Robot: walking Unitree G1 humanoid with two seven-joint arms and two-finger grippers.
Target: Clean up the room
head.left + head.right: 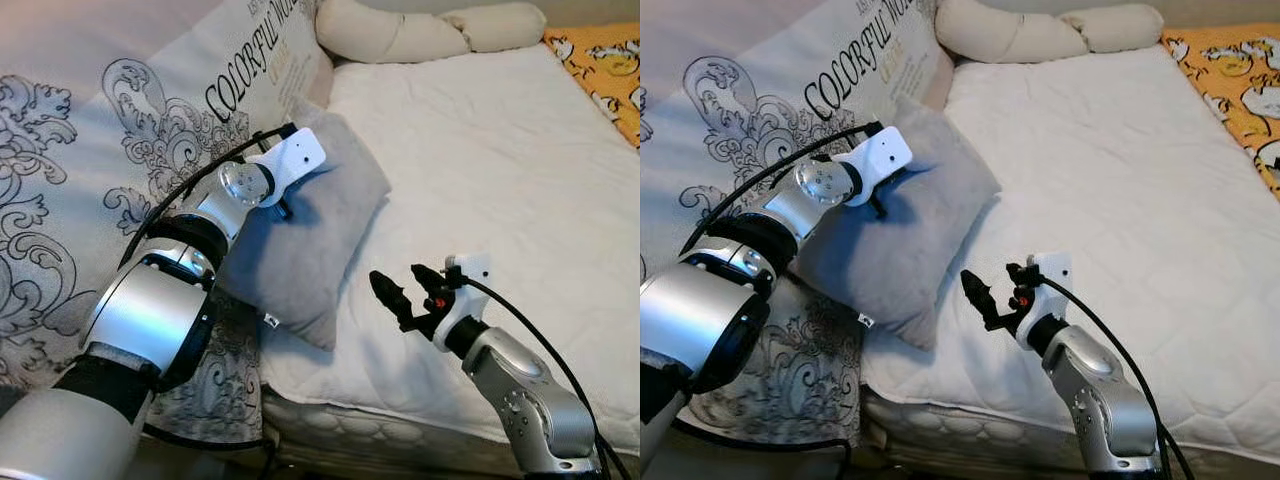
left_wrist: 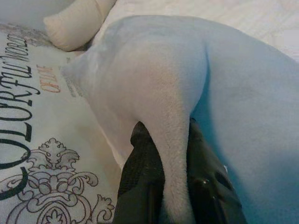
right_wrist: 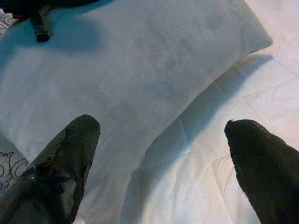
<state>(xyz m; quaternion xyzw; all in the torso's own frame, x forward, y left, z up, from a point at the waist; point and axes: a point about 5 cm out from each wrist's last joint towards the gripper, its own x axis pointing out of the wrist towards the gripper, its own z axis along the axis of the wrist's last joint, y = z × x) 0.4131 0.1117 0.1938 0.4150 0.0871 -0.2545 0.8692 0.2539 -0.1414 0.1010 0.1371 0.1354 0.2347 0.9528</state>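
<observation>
A grey velvet pillow (image 1: 310,250) lies tilted on the left edge of the white mattress (image 1: 490,150), its lower corner resting just short of the bed's front edge. My left gripper (image 2: 166,135) is shut on a fold of the pillow's upper left edge, and its white wrist (image 1: 292,160) sits over that spot. My right gripper (image 1: 400,278) hovers open just above the mattress, to the right of the pillow's lower edge. Its fingers (image 3: 70,149) point toward the pillow (image 3: 140,60) with nothing between them.
A patterned cream quilt with black lettering (image 1: 120,120) is bunched along the bed's left side. Two cream bolster pillows (image 1: 400,35) lie at the head of the bed. An orange printed cloth (image 1: 605,70) covers the far right.
</observation>
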